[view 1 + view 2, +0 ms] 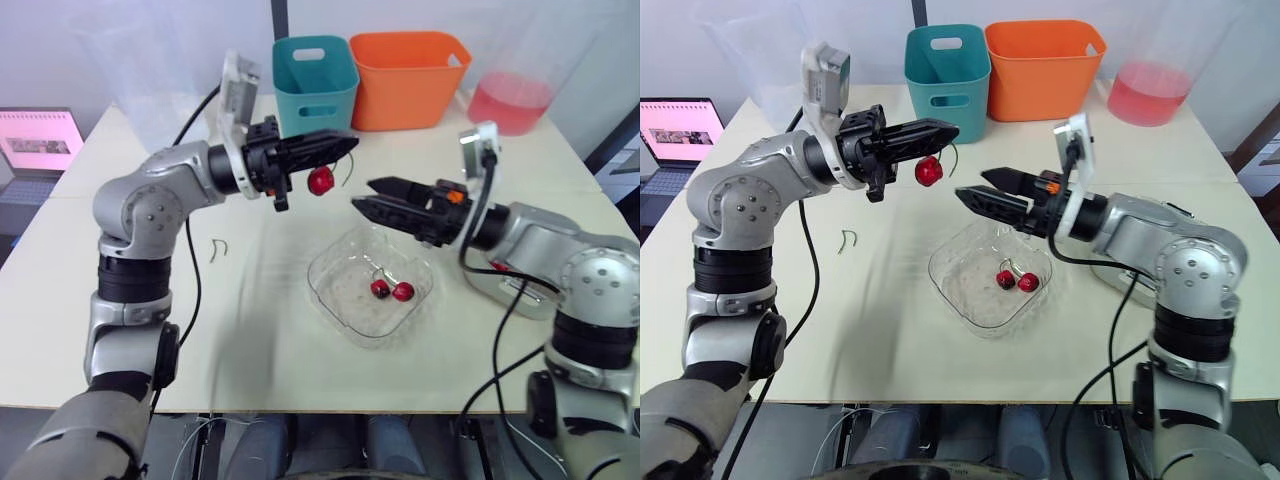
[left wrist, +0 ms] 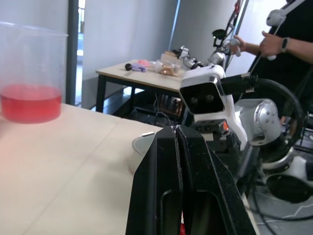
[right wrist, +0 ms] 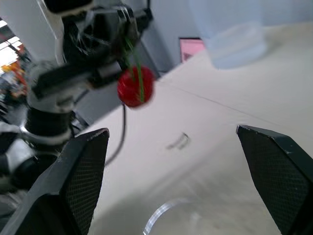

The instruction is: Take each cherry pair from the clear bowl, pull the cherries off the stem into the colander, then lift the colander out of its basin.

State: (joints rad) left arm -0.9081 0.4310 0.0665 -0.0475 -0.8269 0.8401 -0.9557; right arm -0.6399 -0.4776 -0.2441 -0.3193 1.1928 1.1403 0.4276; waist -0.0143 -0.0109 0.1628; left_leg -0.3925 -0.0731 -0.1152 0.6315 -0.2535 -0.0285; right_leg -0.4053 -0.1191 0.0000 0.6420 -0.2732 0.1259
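Cherry (image 1: 321,181) hangs under the left claw (image 1: 345,143), which is clamped tight on its stem (image 3: 136,63), in the air at about 11 o'clock from the clear bowl (image 1: 322,290). Right claw (image 1: 362,194) is spread wide at 12 o'clock over the bowl's far rim, tips aimed at the fruit but apart from it. The step in hand reads as the pull-off. To do it well, the right claw should bracket the fruit body rather than the stem, close just enough to hold without crushing, then pull straight along the stem away from the left claw. Both claws should first move to 3 o'clock, because a release here would drop the fruit into the bowl or onto the bench (image 1: 260,350). One more cherry pair (image 1: 391,290) sits in the bowl, so the task looks partway done. A bare stem (image 1: 219,247) lies on the bench at 9 o'clock from the bowl. A pale rim (image 1: 520,300) at 3 o'clock is mostly covered by the right forearm; it is probably the basin with the colander, but that can't be confirmed, and its contents aren't readable. Only one cherry is on the held stem. The exact pinch point is hidden between the left claw's fingers (image 2: 166,186), and the fruit is blurred in the right wrist view.
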